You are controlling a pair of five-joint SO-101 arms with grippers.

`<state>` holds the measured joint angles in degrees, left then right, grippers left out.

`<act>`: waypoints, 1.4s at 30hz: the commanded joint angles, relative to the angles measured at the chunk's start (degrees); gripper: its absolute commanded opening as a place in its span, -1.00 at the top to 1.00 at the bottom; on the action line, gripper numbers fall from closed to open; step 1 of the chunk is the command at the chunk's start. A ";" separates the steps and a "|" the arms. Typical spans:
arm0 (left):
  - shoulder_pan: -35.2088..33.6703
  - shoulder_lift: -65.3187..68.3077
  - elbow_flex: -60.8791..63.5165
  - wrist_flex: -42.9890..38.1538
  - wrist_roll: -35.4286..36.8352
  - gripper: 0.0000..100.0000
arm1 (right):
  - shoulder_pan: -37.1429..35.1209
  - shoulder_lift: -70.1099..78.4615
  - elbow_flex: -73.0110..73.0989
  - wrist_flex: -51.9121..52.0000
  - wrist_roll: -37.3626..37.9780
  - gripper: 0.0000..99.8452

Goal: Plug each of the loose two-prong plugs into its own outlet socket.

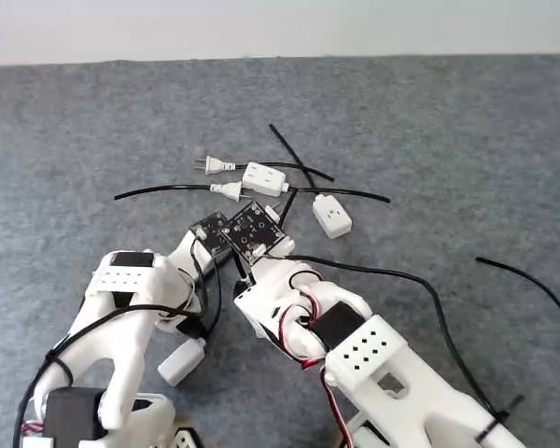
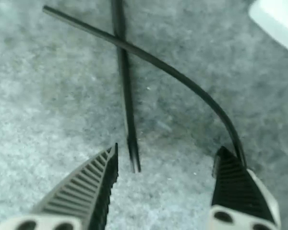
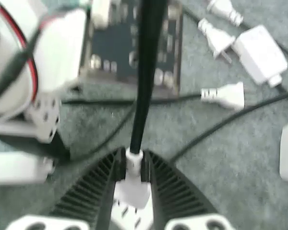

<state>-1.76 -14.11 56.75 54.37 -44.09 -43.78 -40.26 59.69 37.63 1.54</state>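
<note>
Fingers (image 3: 93, 189), ribbed black, pinch white plug (image 3: 132, 190).

Overhead camera looks down; wrist cameras hover near carpet (image 2: 38, 96).

I work at what looks like a robotics lab bench: grey felt mat (image 1: 467, 140), plain white wall (image 1: 280, 28), bare circuit board (image 1: 257, 231).

Table (image 1: 467, 121): grey cloth, matt, rough.
Plugs (image 3: 225, 95): white plastic, smooth.
Cables (image 2: 175, 74): black, smooth sheath.
My fingers (image 3: 89, 191): ribbed matt plastic.
</note>
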 commanded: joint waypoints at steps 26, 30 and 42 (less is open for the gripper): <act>1.67 -11.69 8.31 -4.84 1.93 0.40 | 4.18 9.80 -16.09 -0.66 1.23 0.98; 1.67 -12.75 9.19 -8.00 8.88 0.40 | 4.79 5.93 -16.09 3.82 0.00 0.98; 3.52 -24.18 3.47 1.58 37.80 0.40 | 20.97 2.59 -16.00 11.03 0.18 0.98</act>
<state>-0.35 -29.23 65.36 48.66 -19.74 -26.46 -35.60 47.74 48.18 2.24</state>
